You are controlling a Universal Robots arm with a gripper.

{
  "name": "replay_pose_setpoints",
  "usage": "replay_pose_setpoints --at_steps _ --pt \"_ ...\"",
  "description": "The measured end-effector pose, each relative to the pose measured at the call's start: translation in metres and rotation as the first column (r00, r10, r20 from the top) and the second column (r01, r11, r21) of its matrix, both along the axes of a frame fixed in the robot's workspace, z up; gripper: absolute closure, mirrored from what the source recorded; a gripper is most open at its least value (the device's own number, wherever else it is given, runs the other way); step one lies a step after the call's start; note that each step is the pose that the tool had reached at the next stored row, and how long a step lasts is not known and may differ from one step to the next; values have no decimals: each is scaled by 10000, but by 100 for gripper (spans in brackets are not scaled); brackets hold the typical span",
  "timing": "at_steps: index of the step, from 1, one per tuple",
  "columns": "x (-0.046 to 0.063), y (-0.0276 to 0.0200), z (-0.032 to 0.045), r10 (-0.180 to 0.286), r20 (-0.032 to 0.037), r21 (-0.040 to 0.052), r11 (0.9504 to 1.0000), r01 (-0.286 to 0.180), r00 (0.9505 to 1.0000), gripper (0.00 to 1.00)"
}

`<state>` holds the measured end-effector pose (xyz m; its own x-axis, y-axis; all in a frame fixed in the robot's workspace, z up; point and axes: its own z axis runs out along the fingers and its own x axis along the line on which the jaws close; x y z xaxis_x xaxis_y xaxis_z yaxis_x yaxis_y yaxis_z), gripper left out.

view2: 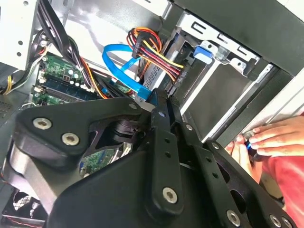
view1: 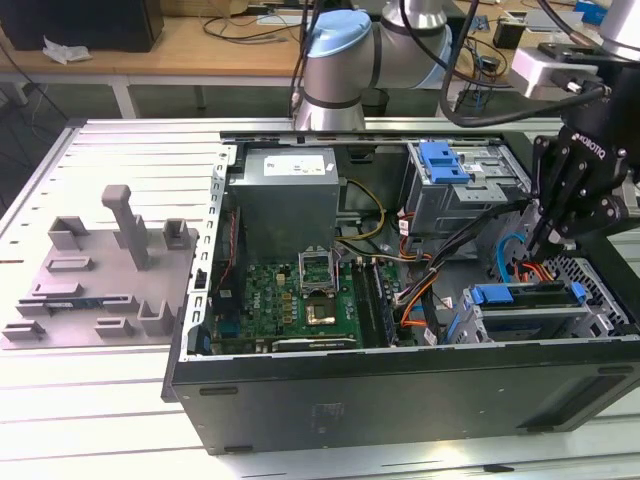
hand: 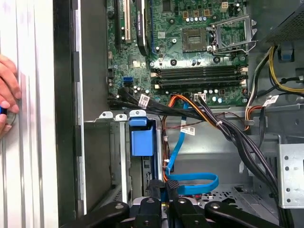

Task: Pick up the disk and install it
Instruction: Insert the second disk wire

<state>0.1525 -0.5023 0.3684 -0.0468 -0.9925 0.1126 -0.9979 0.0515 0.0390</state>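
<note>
Our gripper (view1: 541,243), fingers pinched nearly shut, most likely on something, could snag the blue cable (hand: 192,183) at its 6 o'clock.

Arm (view1: 345,55) reaching over from the far side, grey tube and blue-capped joint at the exterior view's top centre, wrist dropping at that view's right. Black gripper (view1: 548,235) pointing downward, linkages spread above, fingers (hand: 172,186) nearly closed at the tips in both wrist views, most likely something between them. A person's hand (view2: 270,140) at the frame edge in both wrist views, fingertips curled around a small blue and black thing
</note>
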Motion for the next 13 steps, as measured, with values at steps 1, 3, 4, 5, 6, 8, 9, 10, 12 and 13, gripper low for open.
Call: replay_pose_setpoints --at_steps 1,3,4,5,6,8,9,10,12,13 --pt "-3 -18 -1 1 10 63 10000 -1 10000 84" --pt "-9 -58 -1 1 29 200 9998 -2 10000 84" --pt "-12 -78 -1 1 37 264 9997 -2 10000 84" --pt "-16 -102 -1 2 45 338 9994 -3 10000 84" --pt "-18 -122 -2 4 49 389 9992 -6 10000 84" --pt "-27 -173 -4 19 54 513 9987 -22 10000 84" --pt "-32 -198 -8 79 54 552 9984 -82 10000 84" --pt "-33 -205 -9 134 55 561 9983 -137 9999 84" --pt "-35 -209 -14 296 55 573 9979 -299 9995 84" --pt "-35 -210 -14 394 55 573 9976 -397 9992 84"
